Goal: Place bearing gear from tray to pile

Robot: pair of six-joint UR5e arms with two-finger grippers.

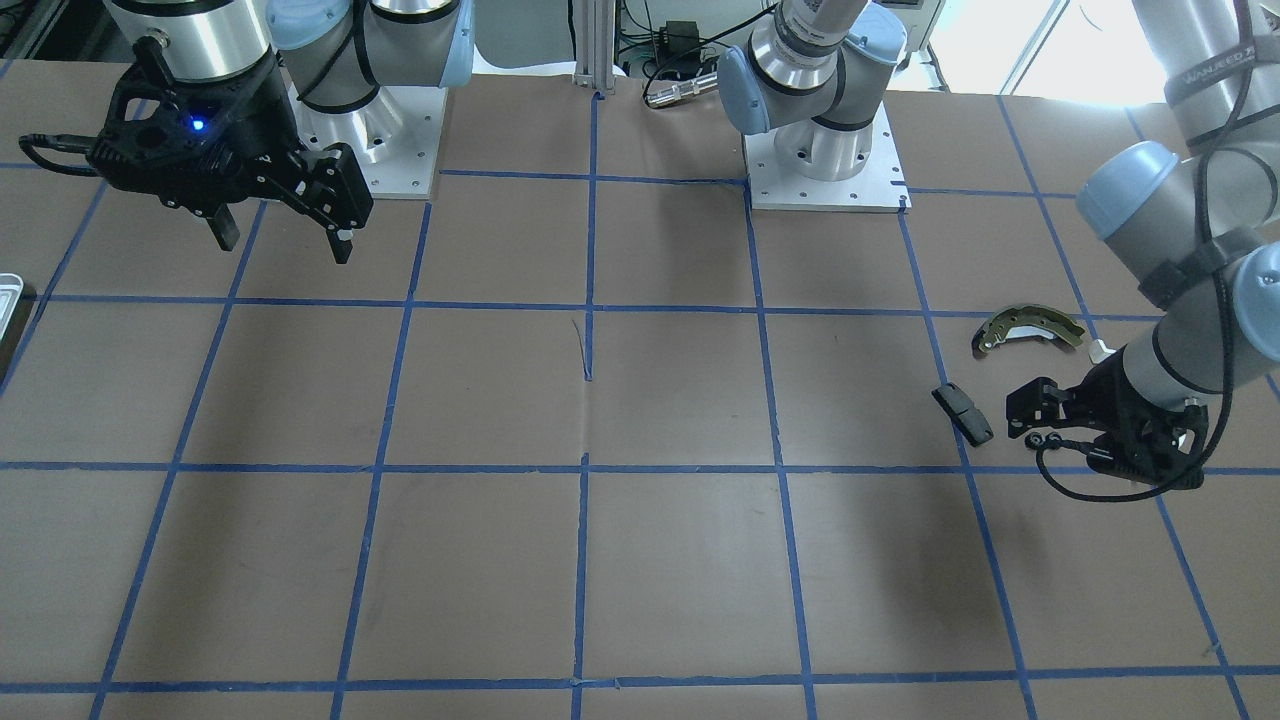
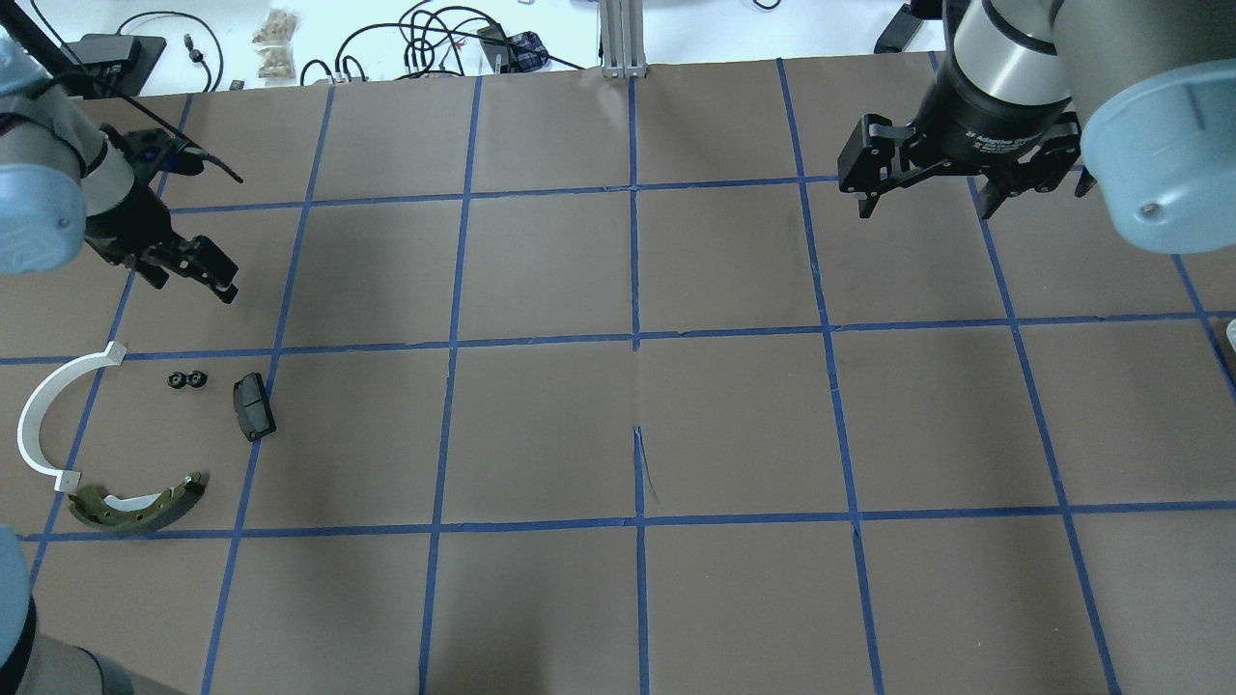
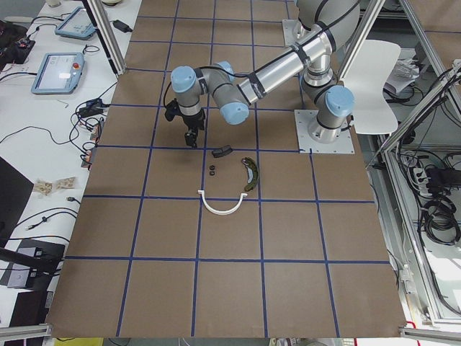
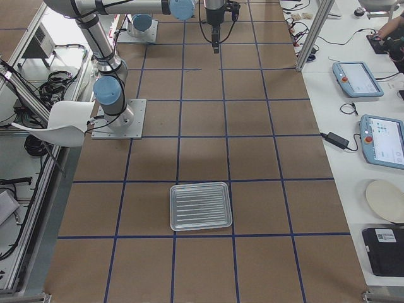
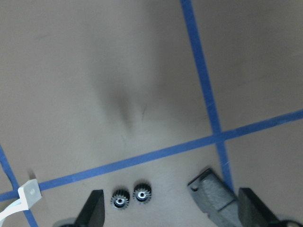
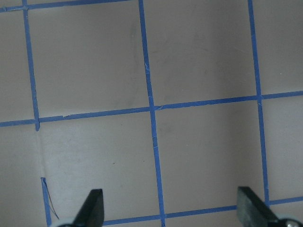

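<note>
Two small black bearing gears (image 2: 186,379) lie side by side on the table in the pile, between the white plastic arc (image 2: 43,425) and the black pad (image 2: 253,405). The olive brake shoe (image 2: 135,504) lies nearer the robot. The left wrist view shows the gears (image 5: 131,197) between my open fingers, with the pad (image 5: 213,194) to their right. My left gripper (image 2: 191,280) is open and empty, above the table just beyond the gears. My right gripper (image 2: 927,208) is open and empty over bare table. The silvery tray (image 4: 201,206) holds nothing.
The table is brown with a grid of blue tape lines. The arm bases (image 1: 825,160) stand at the robot's side of the table. The tray's rim (image 1: 8,290) shows at the front view's left edge. Cables and tablets lie beyond the far edge.
</note>
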